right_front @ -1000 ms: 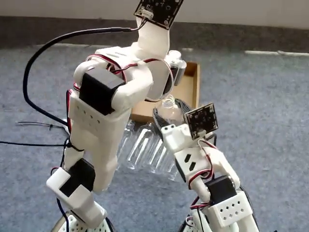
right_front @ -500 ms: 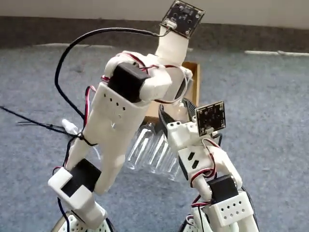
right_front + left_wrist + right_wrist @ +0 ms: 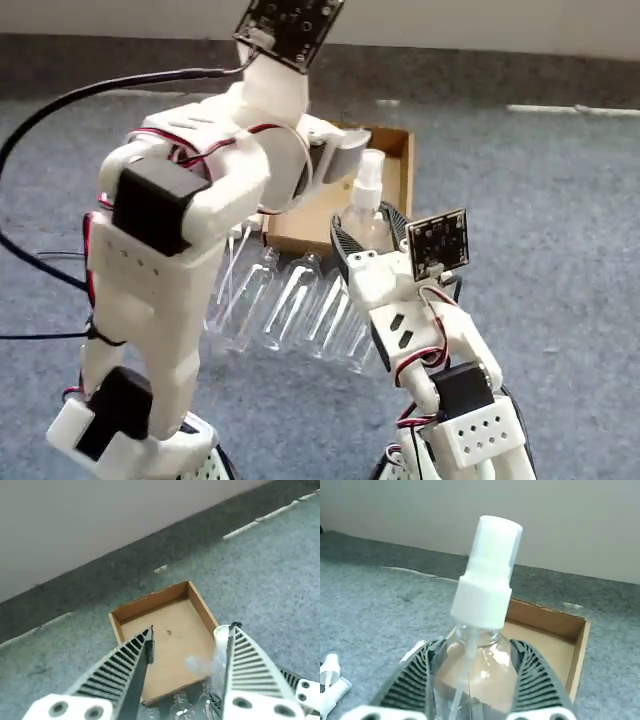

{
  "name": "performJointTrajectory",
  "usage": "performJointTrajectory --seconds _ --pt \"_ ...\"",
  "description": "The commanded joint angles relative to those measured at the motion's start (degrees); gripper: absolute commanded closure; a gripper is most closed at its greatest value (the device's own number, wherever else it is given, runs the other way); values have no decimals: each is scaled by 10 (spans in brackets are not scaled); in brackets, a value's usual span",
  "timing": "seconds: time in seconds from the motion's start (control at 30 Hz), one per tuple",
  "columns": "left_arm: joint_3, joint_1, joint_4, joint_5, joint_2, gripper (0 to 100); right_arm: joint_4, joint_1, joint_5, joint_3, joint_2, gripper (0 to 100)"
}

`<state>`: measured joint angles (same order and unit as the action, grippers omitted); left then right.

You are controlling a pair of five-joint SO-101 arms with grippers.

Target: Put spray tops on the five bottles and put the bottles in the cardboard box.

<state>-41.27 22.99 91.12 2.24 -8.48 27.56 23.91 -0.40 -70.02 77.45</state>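
Well, over on the left, the left arm's tool (image 3: 191, 630) hangs high with its ribbed fingers (image 3: 125, 670) spread wide and nothing between them. Ahead of and beneath it sits the open cardboard box (image 3: 165, 652). Below that tool, a row of clear bottles (image 3: 290, 300) without tops lies on the grey carpet (image 3: 540, 250). Next over, the right arm's tool (image 3: 472, 652) is closed round the shoulders of an upright clear bottle (image 3: 475, 675), whose white spray top (image 3: 487, 575) stands above the fingertips. The box lies just beyond this tool, and a few loose spray tops (image 3: 330, 677) lie off to one side of it.
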Motion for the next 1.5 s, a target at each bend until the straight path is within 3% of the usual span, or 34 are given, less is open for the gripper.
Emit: performJointTrajectory --seconds 0.0,0.13,0.27,0.37,0.57,0.7,0.97,1.23,1.47 --pt "0 -82 34 -29 -45 775 -35 -37 1 51 4 995" --pt "2 -101 72 -30 -45 772 -44 -43 1 75 -12 995" --pt "1 -74 13 -38 -45 772 -45 6 4 73 -14 995" --pt "4 -35 -21 -47 -32 772 -45 23 64 71 -14 995" --pt "-3 11 -40 -49 10 772 -45 29 91 70 -14 995" --pt "0 13 -30 -49 27 774 -45 27 89 72 -14 995" --pt "17 42 64 -52 32 776 -45 15 88 74 -15 995" --pt "48 29 60 -51 26 776 -44 -21 43 74 -16 995" --pt "-102 -66 56 -51 27 776 -44 -22 44 74 -18 995"
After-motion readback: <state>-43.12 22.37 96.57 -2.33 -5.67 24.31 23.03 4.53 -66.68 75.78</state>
